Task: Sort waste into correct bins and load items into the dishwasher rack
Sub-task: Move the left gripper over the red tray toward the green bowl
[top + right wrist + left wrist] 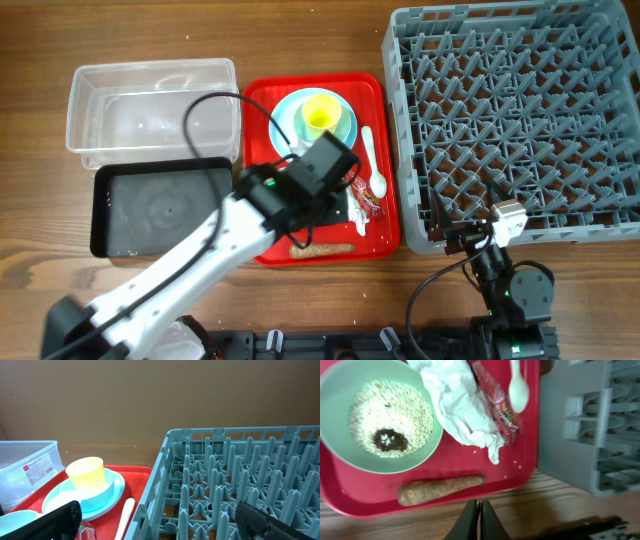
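Observation:
My left gripper [480, 505] is shut with nothing in it, above the red tray. The brown stick [440, 489] lies on the near side of it. Beyond are the pale green bowl [380, 415] of white grains and dark bits, the crumpled tissue [460, 405], the red wrapper [497, 402] and the white spoon [518, 390]. The yellow cup [320, 115] stands on the light blue plate [340, 128]. My right gripper [157, 510] is open and empty at the near left corner of the dishwasher rack [520, 120].
The clear tub [150, 105] stands left of the red tray [390, 215], with the black tray [160, 205] in front of it. The rack fills the right side, close against the red tray. My left arm crosses the black tray's near right corner.

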